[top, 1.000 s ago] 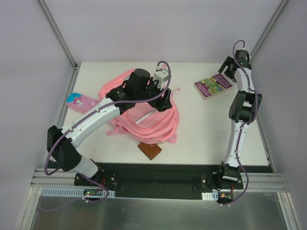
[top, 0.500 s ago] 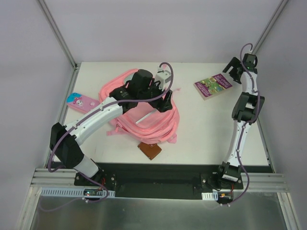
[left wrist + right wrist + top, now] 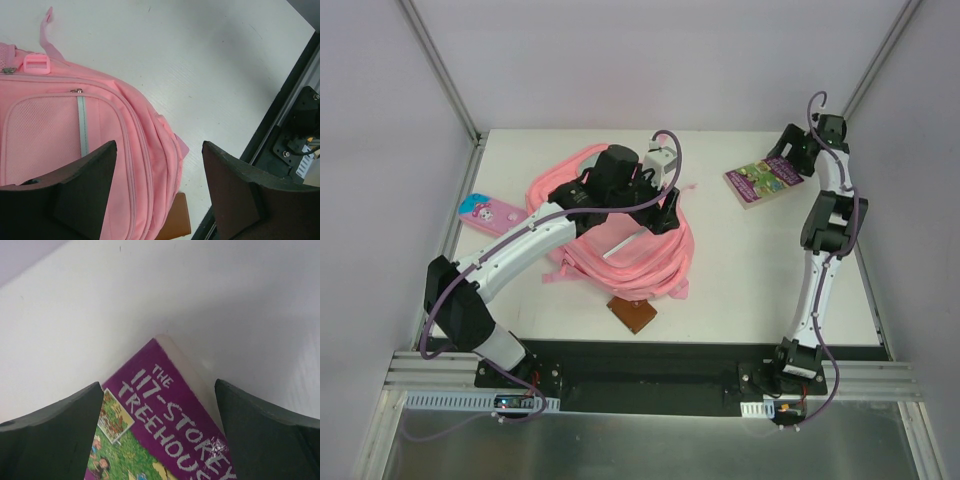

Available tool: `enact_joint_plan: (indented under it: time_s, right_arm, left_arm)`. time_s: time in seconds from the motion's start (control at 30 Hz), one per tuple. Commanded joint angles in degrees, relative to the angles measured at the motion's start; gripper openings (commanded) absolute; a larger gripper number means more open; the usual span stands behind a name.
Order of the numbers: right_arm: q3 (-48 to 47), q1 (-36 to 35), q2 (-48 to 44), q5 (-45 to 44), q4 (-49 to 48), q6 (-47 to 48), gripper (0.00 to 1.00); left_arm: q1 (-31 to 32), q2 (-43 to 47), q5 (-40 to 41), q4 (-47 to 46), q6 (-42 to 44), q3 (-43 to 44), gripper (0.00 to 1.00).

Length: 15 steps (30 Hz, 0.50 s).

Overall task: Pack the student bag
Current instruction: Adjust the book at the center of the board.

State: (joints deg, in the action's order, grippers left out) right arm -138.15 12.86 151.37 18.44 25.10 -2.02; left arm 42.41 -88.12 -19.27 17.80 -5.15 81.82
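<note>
Since a second ago: right gripper out toward 3 o'clock at the half-second mark, now back toward 9 o'clock over far corner of book. Left arm nudged slightly early on, steady since.

Task item, student bag: lies flat on table, a little to 9 o'clock of table centre, straps spilling toward 6 o'clock. Front pocket with reflective strip faces up in left wrist view; pocket zip looks closed. Cannot tell whether main compartment stands open, arm in the way from above.

Over it, left gripper: hovers at bag's 3 o'clock side, jaws parted, grasping nothing. In wrist view, fingers straddle bag's edge with a gap between them.

Brown flat item: at bag's 6 o'clock, touching its edge, seemingly tucked partly under. Not packed.

Pencil case: at bag's 9 o'clock, near table edge, apart from bag. Not packed.

Book again: at bag's 2 o'clock, well apart, purple cover up. Right gripper above its corner, jaws spread wide either side, nothing held.

Judgement: packing barely begun, if at all. Three loose items out on table, none seen inside bag. Likely step in hand: pick up book. Left to do: open bag, load book, pencil case and brown item, close up.
</note>
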Motion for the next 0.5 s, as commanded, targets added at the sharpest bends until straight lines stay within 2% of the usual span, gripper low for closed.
enact_joint_plan:
  time_s: [0.0, 0.17, 0.3, 0.47]
  right_arm:
    - [8.7, -3.6, -7.8, -3.3, 11.2, 9.6, 0.96]
    - [11.4, -7.0, -10.6, -15.0, 18.5, 20.5, 0.96]
    - [16.1, -10.0, -14.1, -19.8, 23.4, 24.0, 0.96]
    - [33.5, -11.5, -21.7, -20.5, 20.8, 23.0, 0.96]
  left_arm:
    - [0.3, 1.9, -1.0, -1.5, 0.1, 0.6, 0.68]
    - [0.2, 3.0, -1.1, -1.5, 0.1, -0.3, 0.68]
    - [0.2, 4.2, -1.1, -1.5, 0.0, -1.0, 0.68]
    - [0.2, 4.5, -1.4, -1.5, 0.4, -0.5, 0.68]
